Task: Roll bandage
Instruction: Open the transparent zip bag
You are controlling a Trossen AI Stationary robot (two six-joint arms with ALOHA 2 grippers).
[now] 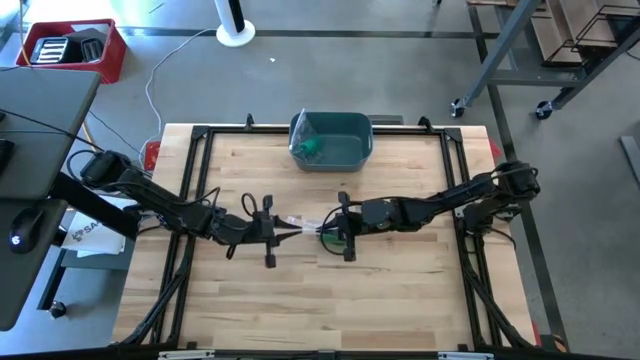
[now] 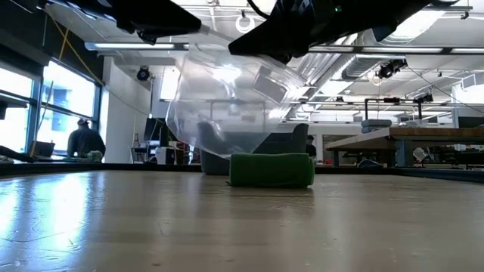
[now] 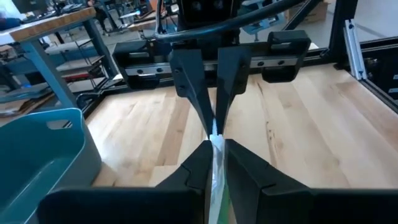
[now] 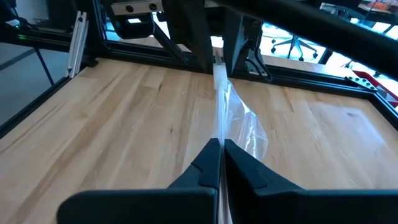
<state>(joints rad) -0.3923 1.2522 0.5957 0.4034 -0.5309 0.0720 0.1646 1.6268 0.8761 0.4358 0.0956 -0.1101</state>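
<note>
**Two tools pinching one clear plastic bag at mid-tabletop**

From the high view, both arms are reaching toward the middle of the wooden tabletop (image 1: 400,290). The left tool (image 1: 292,231) and the right tool (image 1: 322,229) are meeting tip to tip, with a clear plastic bag (image 1: 305,223) stretched between them. A green bandage roll (image 1: 333,238) is showing just beside the right tool. A teal bin (image 1: 335,139) is standing at the far edge, holding something green and crumpled.

In the low view, the bag (image 2: 227,106) is hanging as a rounded clear bulge under the dark arms. The bandage roll (image 2: 271,170) is lying on the tabletop (image 2: 227,227) below it, in front of the bin (image 2: 253,151). Whether the roll is inside the bag cannot be told.

The left wrist view is showing the left tool (image 3: 215,152) closed narrow on the bag's twisted edge (image 3: 215,163), facing the right tool's fingers (image 3: 191,81).

The right wrist view is showing the right tool (image 4: 220,152) likewise clamped on the plastic (image 4: 239,124), which is running across to the opposite fingers.
</note>
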